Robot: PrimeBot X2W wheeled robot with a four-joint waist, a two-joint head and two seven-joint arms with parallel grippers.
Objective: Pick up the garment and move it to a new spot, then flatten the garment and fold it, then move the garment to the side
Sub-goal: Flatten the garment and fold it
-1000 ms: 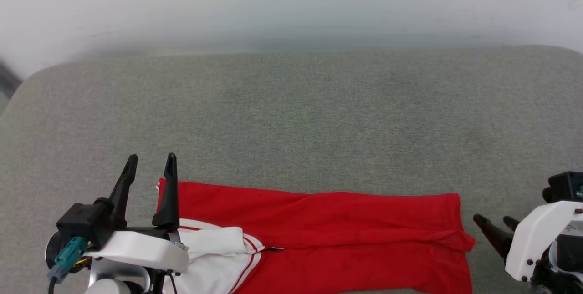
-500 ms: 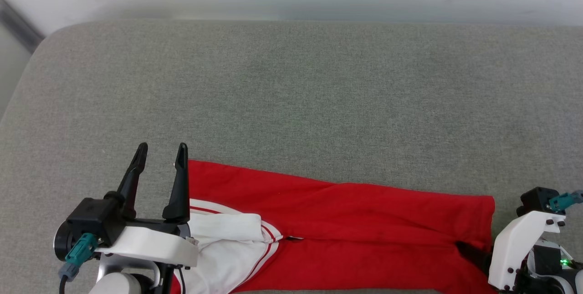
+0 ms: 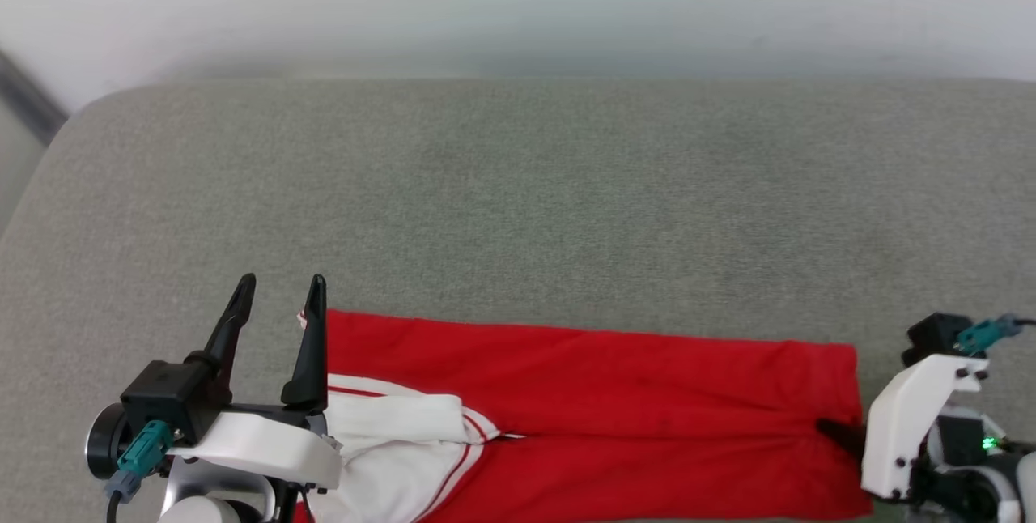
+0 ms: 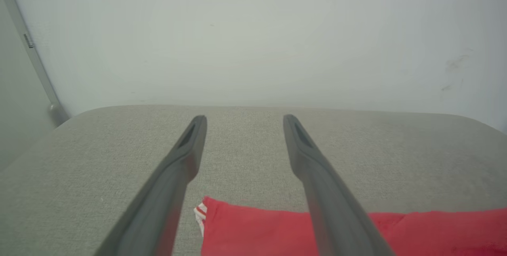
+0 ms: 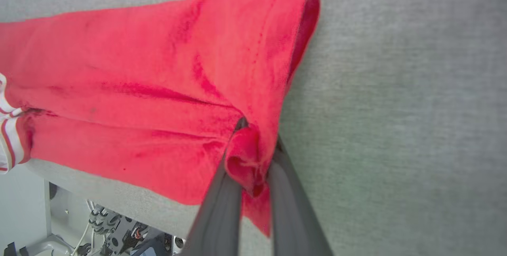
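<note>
My left gripper (image 3: 279, 292) is open and empty, its tips just by the left end of the garment (image 3: 583, 381). The garment lies long, left to right, along the near edge of the grey tabletop (image 3: 518, 199). My right gripper (image 5: 257, 133) pinches a red fold at its right end, so I think that arm leads.

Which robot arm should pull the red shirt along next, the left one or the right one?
Probably the right. The right gripper is pinching a fold at the garment's end, while the left gripper stands open at the other end, holding nothing.
</note>
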